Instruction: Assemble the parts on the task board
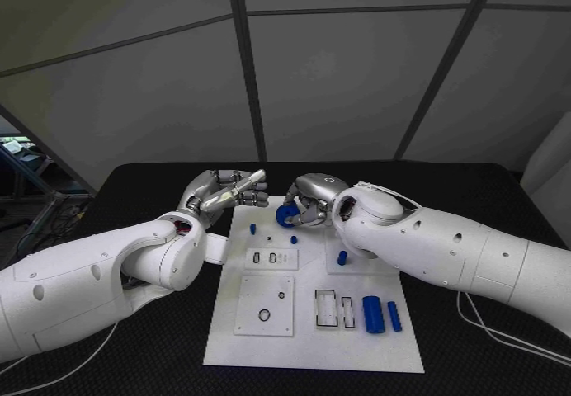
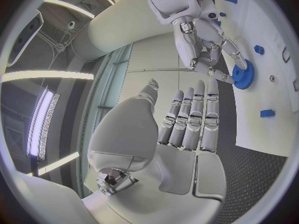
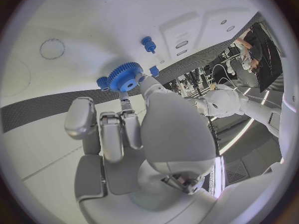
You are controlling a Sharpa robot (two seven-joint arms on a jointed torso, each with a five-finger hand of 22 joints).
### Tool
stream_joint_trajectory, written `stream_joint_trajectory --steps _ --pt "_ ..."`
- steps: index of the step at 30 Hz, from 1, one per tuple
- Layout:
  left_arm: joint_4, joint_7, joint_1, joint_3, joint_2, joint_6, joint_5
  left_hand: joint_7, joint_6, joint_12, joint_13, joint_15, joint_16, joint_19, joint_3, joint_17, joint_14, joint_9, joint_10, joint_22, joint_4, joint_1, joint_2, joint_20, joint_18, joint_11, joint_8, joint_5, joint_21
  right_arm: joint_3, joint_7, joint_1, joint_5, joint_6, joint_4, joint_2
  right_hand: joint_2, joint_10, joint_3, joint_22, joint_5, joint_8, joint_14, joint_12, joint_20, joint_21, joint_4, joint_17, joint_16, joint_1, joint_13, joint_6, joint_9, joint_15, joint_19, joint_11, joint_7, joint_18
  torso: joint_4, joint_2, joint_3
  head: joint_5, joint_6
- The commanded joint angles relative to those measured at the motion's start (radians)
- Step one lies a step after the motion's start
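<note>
The white task board (image 1: pixel 312 330) lies in the middle of the black table. My right hand (image 1: pixel 312 200) is over the board's far end and pinches a blue gear (image 1: pixel 287 216) in its fingertips, close above the board. The same gear (image 3: pixel 124 77) sits at the fingertips of my right hand (image 3: pixel 124 129), beside a small blue peg (image 3: pixel 148 44). My left hand (image 1: pixel 224 192) hovers just left of the board's far corner, fingers straight and holding nothing. From the left wrist, the left hand (image 2: pixel 187 119) points toward the right hand (image 2: pixel 209 50) and the gear (image 2: pixel 244 74).
Small blue pegs (image 1: pixel 252 228) (image 1: pixel 294 239) (image 1: pixel 342 257) stand on the far half of the board. Two blue cylinders (image 1: pixel 372 313) (image 1: pixel 394 316) lie near its right edge, next to rectangular slots (image 1: pixel 325 308). A square plate with round holes (image 1: pixel 266 305) sits at the near left.
</note>
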Motion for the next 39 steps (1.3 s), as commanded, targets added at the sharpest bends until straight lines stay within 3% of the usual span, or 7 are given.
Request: stream_joint_trajectory --steps 1,11,20,25,33,36,39 --pt "0.002 0.005 0.002 0.001 0.0 0.006 -0.01 0.005 -0.005 -0.007 0.0 0.004 -0.004 -0.003 -0.002 0.002 0.001 0.0 -0.003 0.001 -0.001 0.011 0.001 0.001 0.002 0.004 -0.004 -0.001 0.005 -0.003 -0.012 -0.001 -0.013 0.022 -0.009 0.004 0.006 0.007 0.008 -0.003 0.0 -0.003 0.101 -0.008 0.004 0.003 0.002 0.243 0.005 -0.003 0.109 0.038 0.007 -0.001 0.003 -0.001 -0.025 -0.012 0.0009 0.0 0.0 0.0 0.0" --pt "0.002 0.004 0.002 0.001 -0.001 0.006 -0.01 0.005 -0.005 -0.007 0.0 0.004 -0.004 -0.003 -0.005 0.003 0.002 0.0 -0.002 0.001 0.0 0.009 0.003 0.001 0.002 0.004 -0.004 -0.001 0.005 -0.004 -0.017 -0.001 -0.014 -0.017 -0.022 0.014 -0.019 -0.043 0.023 -0.016 -0.039 -0.095 0.102 -0.071 0.033 -0.006 0.003 0.245 0.005 -0.029 0.047 -0.12 -0.015 0.032 -0.008 0.038 0.018 -0.009 0.0005 0.0 0.0001 0.001 0.001" --pt "0.0 0.0 0.003 0.001 -0.001 0.008 -0.01 0.005 -0.005 -0.007 0.0 0.004 -0.005 -0.003 -0.006 0.003 0.002 0.0 -0.002 0.002 0.001 0.009 0.004 0.001 0.002 0.004 -0.004 -0.001 0.005 -0.004 -0.015 -0.001 -0.013 0.01 -0.024 0.013 -0.026 -0.05 0.009 -0.016 -0.035 -0.09 0.103 -0.078 0.04 -0.007 0.032 0.25 0.007 -0.077 0.039 -0.137 -0.01 0.038 -0.009 0.043 0.023 -0.009 0.0 0.0 0.0006 0.002 -0.001" --pt "0.0 -0.001 0.003 0.001 -0.001 0.006 -0.01 0.006 -0.005 -0.008 0.0 0.005 -0.006 -0.004 -0.008 0.004 0.003 0.0 -0.003 0.002 0.003 0.007 0.006 0.001 0.002 0.004 -0.005 -0.001 0.006 -0.004 -0.018 -0.001 -0.008 0.039 -0.016 0.005 -0.014 -0.038 -0.005 -0.01 0.005 -0.075 0.104 -0.063 0.043 -0.004 0.082 0.257 0.01 -0.15 0.055 -0.1 -0.002 0.04 -0.005 0.044 0.022 -0.009 0.0 0.0 0.0009 0.002 -0.001" --pt "0.001 -0.002 0.003 0.001 -0.003 0.005 -0.01 0.007 -0.007 -0.01 0.0 0.005 -0.007 -0.004 -0.01 0.005 0.003 -0.001 -0.005 0.002 0.004 0.006 0.009 0.002 0.002 0.005 -0.007 -0.001 0.006 -0.004 -0.022 -0.001 0.005 0.067 0.002 -0.015 -0.018 -0.03 -0.014 -0.006 0.0 -0.072 0.105 -0.052 0.041 -0.001 0.106 0.261 0.011 -0.186 0.065 -0.081 -0.001 0.037 -0.003 0.041 0.018 -0.01 -0.0006 -0.001 0.0012 0.002 0.0" --pt "0.002 -0.002 0.003 0.001 -0.004 0.005 -0.01 0.007 -0.007 -0.01 0.0 0.005 -0.007 -0.004 -0.01 0.005 0.003 -0.001 -0.005 0.002 0.004 0.006 0.009 0.002 0.002 0.005 -0.007 -0.001 0.006 -0.004 -0.017 -0.001 0.009 0.031 0.011 -0.024 -0.018 -0.027 -0.015 -0.005 -0.002 -0.073 0.105 -0.048 0.041 -0.001 0.11 0.262 0.012 -0.191 0.07 -0.079 -0.001 0.037 -0.003 0.04 0.017 -0.01 -0.0009 0.0 0.0011 0.001 0.001" --pt "0.002 -0.002 0.003 0.001 -0.005 0.005 -0.01 0.007 -0.007 -0.01 0.0 0.005 -0.007 -0.004 -0.01 0.005 0.003 -0.001 -0.005 0.002 0.004 0.006 0.009 0.002 0.002 0.005 -0.007 -0.001 0.006 -0.004 0.024 -0.001 0.031 -0.106 0.024 -0.038 -0.016 -0.019 -0.009 0.004 0.019 -0.073 0.106 -0.038 0.04 0.004 0.108 0.263 0.012 -0.184 0.08 -0.075 -0.001 0.036 0.003 0.039 0.016 -0.012 -0.0012 -0.001 0.0014 0.0 0.003"
